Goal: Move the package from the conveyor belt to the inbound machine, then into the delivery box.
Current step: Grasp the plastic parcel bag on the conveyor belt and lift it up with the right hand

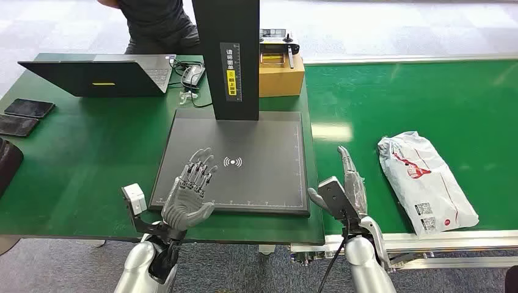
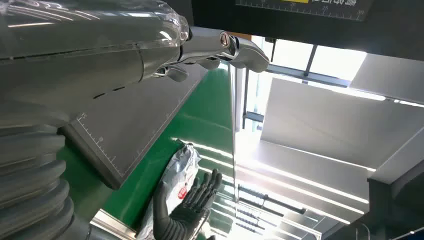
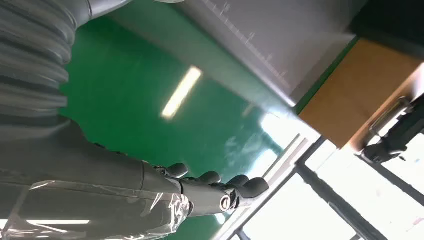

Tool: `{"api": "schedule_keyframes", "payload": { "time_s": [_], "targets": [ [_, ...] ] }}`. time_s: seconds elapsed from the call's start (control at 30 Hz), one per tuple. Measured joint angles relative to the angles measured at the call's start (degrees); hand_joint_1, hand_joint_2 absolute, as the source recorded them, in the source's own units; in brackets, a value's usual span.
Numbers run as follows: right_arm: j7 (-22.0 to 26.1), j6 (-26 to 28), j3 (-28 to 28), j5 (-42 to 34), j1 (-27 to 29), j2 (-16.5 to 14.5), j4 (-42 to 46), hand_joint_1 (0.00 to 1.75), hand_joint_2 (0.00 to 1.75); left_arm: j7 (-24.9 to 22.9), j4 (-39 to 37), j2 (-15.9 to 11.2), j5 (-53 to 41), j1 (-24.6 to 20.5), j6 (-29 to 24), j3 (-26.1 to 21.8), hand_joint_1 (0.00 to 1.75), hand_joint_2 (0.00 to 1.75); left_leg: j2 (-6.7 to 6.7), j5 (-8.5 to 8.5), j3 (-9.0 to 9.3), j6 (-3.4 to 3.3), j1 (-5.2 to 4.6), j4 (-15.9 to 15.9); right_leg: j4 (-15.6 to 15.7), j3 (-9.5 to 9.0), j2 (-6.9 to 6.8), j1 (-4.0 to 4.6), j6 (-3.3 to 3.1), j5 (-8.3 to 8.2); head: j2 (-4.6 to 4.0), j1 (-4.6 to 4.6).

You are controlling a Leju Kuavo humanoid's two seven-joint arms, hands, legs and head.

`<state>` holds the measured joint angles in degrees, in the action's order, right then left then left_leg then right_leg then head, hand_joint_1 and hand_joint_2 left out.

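Package (image 1: 426,182) not yet picked up; the whole task lies ahead.

Seen from the head view, a white plastic mail bag with red print and labels lies flat on the green conveyor belt (image 1: 427,91), at the robot's right. The right hand (image 1: 346,183) is raised just beside it, fingers straight and together, holding nothing and not touching the bag. The left hand (image 1: 190,194) hovers with fingers spread and empty over the dark scanning plate of the inbound machine (image 1: 262,177), which sits on the green desk (image 1: 79,152). Nothing rests on the plate. No delivery box can be made out. Pickup, scanning and boxing all appear to remain.
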<state>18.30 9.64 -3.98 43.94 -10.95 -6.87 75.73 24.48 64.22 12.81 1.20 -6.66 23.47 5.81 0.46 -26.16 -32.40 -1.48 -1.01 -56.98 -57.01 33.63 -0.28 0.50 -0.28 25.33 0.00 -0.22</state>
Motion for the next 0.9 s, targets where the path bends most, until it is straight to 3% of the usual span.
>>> {"api": "schedule_keyframes", "payload": {
  "time_s": [0.37, 0.63, 0.9],
  "targets": [
    [-3.46, 3.72, -3.43, 7.77, -3.08, 3.39, -4.18, 0.0, 1.75, -0.18, 0.0, -0.01, -0.34, 0.14, 0.74, -0.52, 0.0, 1.75, 0.0, 0.0, -0.01, 0.0, 0.0, 0.0, 0.0, 0.0, 0.0, -0.01, 0.0, 0.0, 0.0, 0.0],
    [-9.78, 18.21, -5.65, 23.9, -6.54, 7.21, -9.71, 0.0, 1.75, -0.34, 0.02, -0.09, 0.16, 0.66, 0.93, -0.62, 0.0, 1.75, 0.0, 0.0, 0.0, 0.0, -0.01, 0.0, 0.0, -0.01, 0.0, -0.01, 0.01, -0.01, 0.0, 0.01],
    [-12.78, 27.16, -7.93, 26.01, -8.12, 8.59, -12.56, 0.0, 1.75, -0.68, 0.04, -0.15, 0.52, 1.01, 0.55, -0.63, 0.0, 1.75, -0.04, 0.0, 0.0, 0.0, 0.0, 0.0, 0.0, -0.01, -0.04, 0.0, 0.0, -0.01, 0.0, 0.01]
  ]
}}
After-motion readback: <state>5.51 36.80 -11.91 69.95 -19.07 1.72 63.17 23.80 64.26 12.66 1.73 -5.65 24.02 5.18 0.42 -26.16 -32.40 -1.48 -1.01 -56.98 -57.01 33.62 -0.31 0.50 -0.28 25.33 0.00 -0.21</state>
